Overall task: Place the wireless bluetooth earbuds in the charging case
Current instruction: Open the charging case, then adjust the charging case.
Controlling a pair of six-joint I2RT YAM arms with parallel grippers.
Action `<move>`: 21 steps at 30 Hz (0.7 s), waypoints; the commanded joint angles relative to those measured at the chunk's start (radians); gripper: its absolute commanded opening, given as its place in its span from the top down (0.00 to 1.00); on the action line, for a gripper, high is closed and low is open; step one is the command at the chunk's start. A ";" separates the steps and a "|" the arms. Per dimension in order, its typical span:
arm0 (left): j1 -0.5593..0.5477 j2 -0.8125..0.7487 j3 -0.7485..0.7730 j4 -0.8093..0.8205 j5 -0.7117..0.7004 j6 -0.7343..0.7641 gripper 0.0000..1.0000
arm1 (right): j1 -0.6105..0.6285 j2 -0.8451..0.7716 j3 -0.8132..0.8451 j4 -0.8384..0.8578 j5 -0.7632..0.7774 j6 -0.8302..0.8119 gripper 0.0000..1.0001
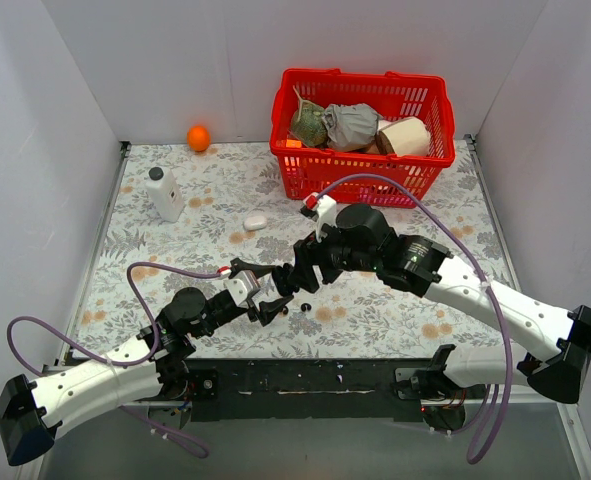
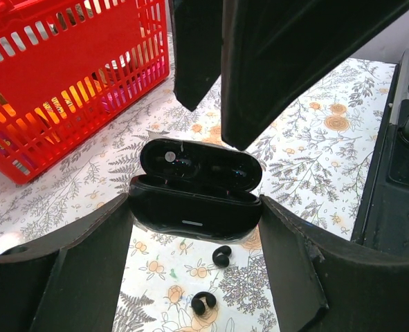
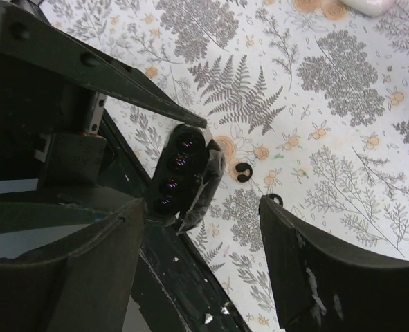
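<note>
Left gripper [image 2: 194,211] pinches case [image 2: 190,173] across its two ends; lid stands open. In left wrist view, first bud [image 2: 221,256] lies on table [image 2: 308,152] at 6 o'clock of case, just beside it. Second bud [image 2: 203,303] lies further out at 6 o'clock, near first, not touching. Both buds outside case. Right gripper [image 3: 204,207] spread, holding nothing, hanging over case; its fingers [image 2: 273,62] enter at 12 o'clock. Red basket [image 2: 66,76] at 10 o'clock.
</note>
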 commanded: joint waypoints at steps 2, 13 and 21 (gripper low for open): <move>-0.002 -0.005 0.031 0.026 -0.014 0.010 1.00 | -0.004 -0.013 0.004 0.110 -0.053 0.021 0.27; -0.002 -0.020 0.031 0.038 -0.007 0.000 1.00 | -0.027 0.036 -0.007 0.093 -0.019 0.057 0.40; -0.003 -0.023 0.039 0.036 -0.007 -0.005 1.00 | -0.040 0.053 -0.013 0.103 -0.061 0.058 0.54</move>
